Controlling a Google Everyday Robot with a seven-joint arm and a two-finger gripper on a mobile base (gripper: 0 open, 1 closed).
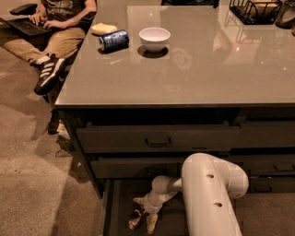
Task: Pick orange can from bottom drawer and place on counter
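**Orange can straddled by the gripper in the open bottom drawer**

Camera view: The bottom drawer [112, 209] is pulled out below the two handled drawers [158, 139], so that its dark floor can be reached from above. The white arm [209, 196] is bent down into it. The gripper [143, 215] is held low over the drawer floor, with its fingers [138, 201] spread apart. The orange can [135, 218] is seen between them, lying tilted on the floor. No clamping is shown; the pose is judged to be a set-up for closing on the can's sides.

The counter [193, 73] is kept largely bare at its near edge, where the can could be set down. At its far left a blue can [114, 40] is laid on its side just beside a white bowl [154, 38], with a pale yellow object [103, 28] behind. A wire basket [252, 9] is placed at the far right corner. A seated person [55, 18] is occupied with a laptop [25, 26].

No writing can be read on either can; only white marks are made out on the blue label and a mottled orange-gold on the other.
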